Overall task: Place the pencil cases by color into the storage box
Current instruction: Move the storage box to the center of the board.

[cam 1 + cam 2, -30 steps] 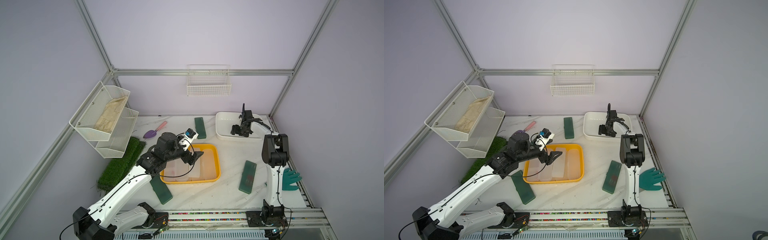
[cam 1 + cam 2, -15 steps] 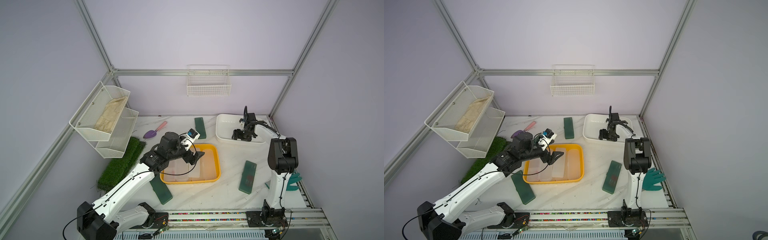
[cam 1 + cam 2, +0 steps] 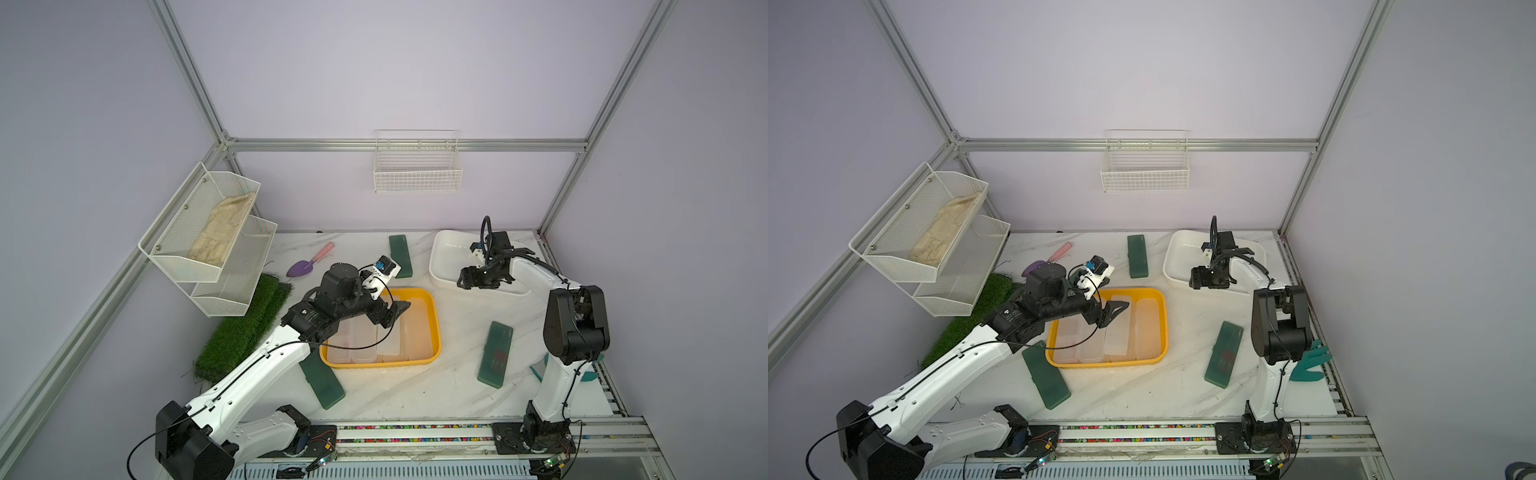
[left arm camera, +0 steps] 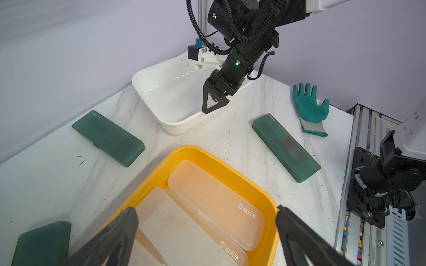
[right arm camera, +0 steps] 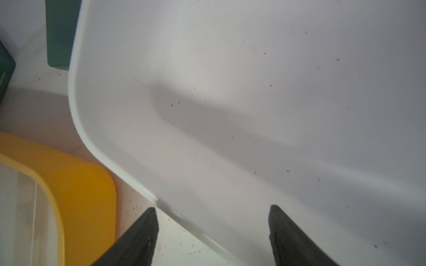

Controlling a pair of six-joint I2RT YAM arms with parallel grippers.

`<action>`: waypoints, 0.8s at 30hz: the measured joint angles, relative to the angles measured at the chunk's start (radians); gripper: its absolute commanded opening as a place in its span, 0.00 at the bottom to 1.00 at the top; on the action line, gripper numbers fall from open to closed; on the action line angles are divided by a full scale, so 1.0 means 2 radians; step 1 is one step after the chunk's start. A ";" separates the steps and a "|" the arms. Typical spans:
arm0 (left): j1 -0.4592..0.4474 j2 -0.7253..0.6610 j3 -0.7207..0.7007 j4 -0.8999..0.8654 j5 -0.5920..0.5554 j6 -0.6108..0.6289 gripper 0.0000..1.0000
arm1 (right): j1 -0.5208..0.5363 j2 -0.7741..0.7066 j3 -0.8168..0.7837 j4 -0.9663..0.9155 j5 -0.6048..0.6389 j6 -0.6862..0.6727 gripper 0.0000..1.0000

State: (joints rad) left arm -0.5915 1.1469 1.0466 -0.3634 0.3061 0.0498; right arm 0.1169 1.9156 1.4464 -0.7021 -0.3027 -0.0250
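Observation:
Several frosted clear-white pencil cases (image 3: 417, 332) lie side by side in a yellow tray (image 3: 436, 328). My left gripper (image 4: 206, 209) hovers open above them, holding nothing. Three dark green pencil cases lie on the table: one at the back (image 3: 401, 255), one front right (image 3: 495, 353), and one front left (image 3: 324, 382), partly under the left arm. The white storage box (image 3: 444, 257) at the back right is empty. My right gripper (image 5: 212, 208) is open and straddles the box's near rim (image 5: 152, 198), one finger inside and one outside.
A teal glove (image 4: 309, 106) lies by the right arm's base. A purple trowel (image 3: 309, 264), a grass mat (image 3: 245, 328) and a wire shelf (image 3: 208, 232) are at the left. A wire basket (image 3: 417, 166) hangs on the back wall.
My right gripper has drawn back from inside the white box to its near rim. The left gripper has stayed still over the yellow tray.

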 measured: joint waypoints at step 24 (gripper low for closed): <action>0.000 0.030 0.008 -0.014 -0.048 -0.051 0.95 | 0.032 -0.116 -0.060 0.032 -0.009 0.002 0.76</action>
State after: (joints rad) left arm -0.5915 1.2076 1.0630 -0.3904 0.2092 -0.0525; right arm 0.1818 1.6836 1.3270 -0.6376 -0.3206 -0.0208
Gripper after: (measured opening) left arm 0.953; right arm 0.759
